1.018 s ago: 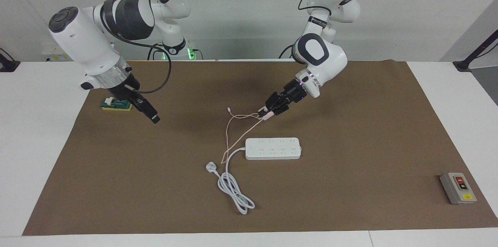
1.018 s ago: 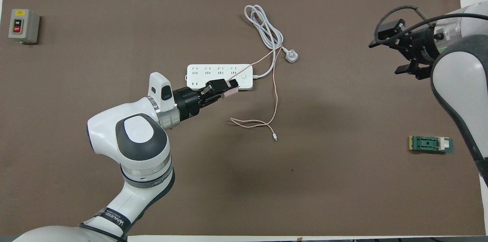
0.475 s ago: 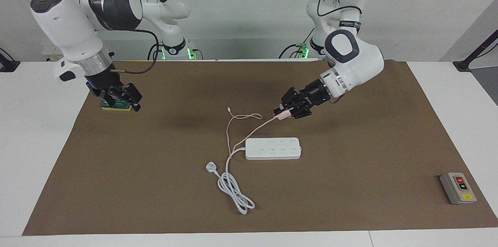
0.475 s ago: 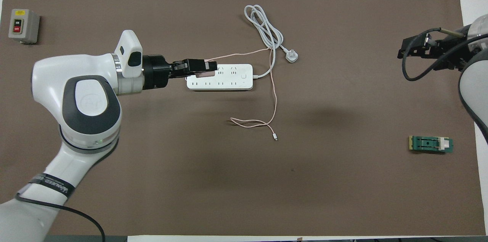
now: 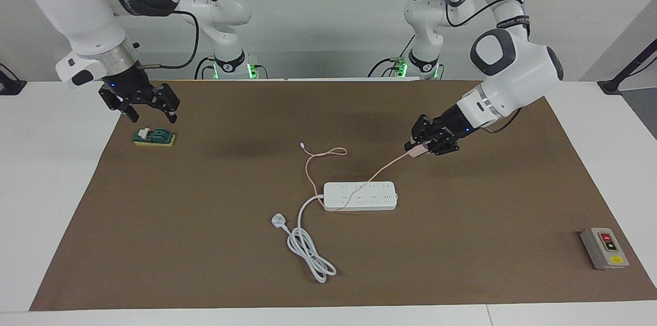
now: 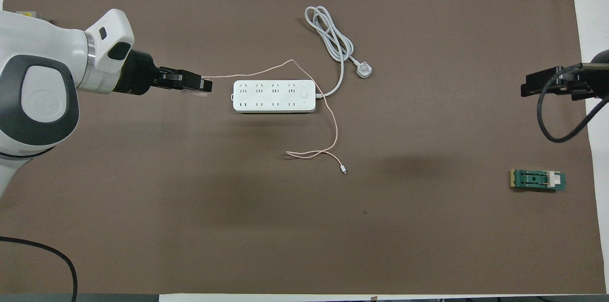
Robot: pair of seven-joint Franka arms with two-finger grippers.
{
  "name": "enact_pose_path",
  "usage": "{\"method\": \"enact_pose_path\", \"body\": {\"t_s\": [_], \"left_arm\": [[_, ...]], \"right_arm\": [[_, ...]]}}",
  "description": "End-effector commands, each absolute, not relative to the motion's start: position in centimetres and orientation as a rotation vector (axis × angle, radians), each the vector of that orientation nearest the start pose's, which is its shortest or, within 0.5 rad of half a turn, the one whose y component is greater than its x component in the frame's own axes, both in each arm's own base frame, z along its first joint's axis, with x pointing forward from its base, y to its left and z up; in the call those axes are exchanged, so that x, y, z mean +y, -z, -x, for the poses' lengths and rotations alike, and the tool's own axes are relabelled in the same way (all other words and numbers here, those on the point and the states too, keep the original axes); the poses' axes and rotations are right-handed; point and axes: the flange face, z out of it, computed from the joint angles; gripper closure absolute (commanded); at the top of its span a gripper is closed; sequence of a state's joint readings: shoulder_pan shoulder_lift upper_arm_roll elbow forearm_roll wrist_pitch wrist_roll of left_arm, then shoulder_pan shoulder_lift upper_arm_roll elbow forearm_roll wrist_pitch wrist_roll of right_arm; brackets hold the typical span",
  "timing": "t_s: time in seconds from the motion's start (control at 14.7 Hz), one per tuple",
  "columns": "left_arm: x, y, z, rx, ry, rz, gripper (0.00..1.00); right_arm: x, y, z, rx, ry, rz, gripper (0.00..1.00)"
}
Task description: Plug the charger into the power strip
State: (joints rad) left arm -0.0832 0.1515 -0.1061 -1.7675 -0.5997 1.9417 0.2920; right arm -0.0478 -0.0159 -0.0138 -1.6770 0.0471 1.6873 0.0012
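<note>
The left end effector (image 6: 202, 86) hangs over the mat (image 6: 190, 207) toward the left arm's end of the tabletop, beside the strip (image 6: 274, 96), its fingers clamped on the charger (image 5: 417, 150). The pink cable (image 6: 266, 70) runs from it across the strip's top and loops down onto the mat nearer the robots. The strip lies flat mid-mat, its white cord (image 6: 331, 38) coiled farther out. The right end effector (image 5: 149, 110) moves with fingers spread wide and empty, above the green block (image 5: 154, 137).
</note>
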Motion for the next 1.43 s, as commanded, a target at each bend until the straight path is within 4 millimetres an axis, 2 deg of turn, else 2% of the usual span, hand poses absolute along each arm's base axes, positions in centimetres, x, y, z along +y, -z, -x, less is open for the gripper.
{"method": "enact_pose_path", "body": {"t_s": [0.0, 0.07, 0.27, 0.48, 0.61, 0.81, 0.95, 1.15, 1.36], "left_arm": [[-12.1, -51.3, -58.5, -0.31, 0.0, -2.719, 1.0], [-11.5, -52.7, -57.9, -0.3, 0.006, -2.818, 1.0], [-10.0, -54.9, -56.8, -0.242, 0.104, -2.935, 1.0], [-8.9, -56.1, -55.8, -0.218, 0.164, -3.02, 1.0], [-7.2, -56.0, -55.8, -0.178, 0.184, -3.024, 1.0], [-6.9, -56.0, -56.0, -0.171, 0.158, -3.024, 1.0], [-5.4, -56.0, -56.1, -0.134, 0.156, -3.025, 1.0], [-5.4, -56.1, -55.9, -0.129, 0.143, -3.039, 1.0], [-5.2, -56.6, -55.6, -0.108, 0.142, -3.182, 1.0]], "right_arm": [[-3.6, -61.1, -53.5, 0.009, 0.005, 3.123, 0.0], [-4.0, -61.7, -52.8, -0.03, -0.001, 3.13, 0.0], [-5.2, -62.5, -52.3, -0.058, -0.015, 3.13, 0.0], [-5.5, -66.0, -51.3, -0.033, -0.057, 3.124, 0.0], [-6.1, -66.2, -50.9, -0.018, -0.091, 3.115, 0.0], [-6.2, -66.2, -50.9, -0.026, -0.094, 3.171, 0.0], [-6.1, -66.3, -51.0, -0.025, -0.086, 3.179, 0.0], [-6.0, -66.3, -51.0, -0.023, -0.074, 3.18, 0.0], [-6.0, -66.3, -50.9, -0.026, -0.078, 3.178, 0.0]]}}
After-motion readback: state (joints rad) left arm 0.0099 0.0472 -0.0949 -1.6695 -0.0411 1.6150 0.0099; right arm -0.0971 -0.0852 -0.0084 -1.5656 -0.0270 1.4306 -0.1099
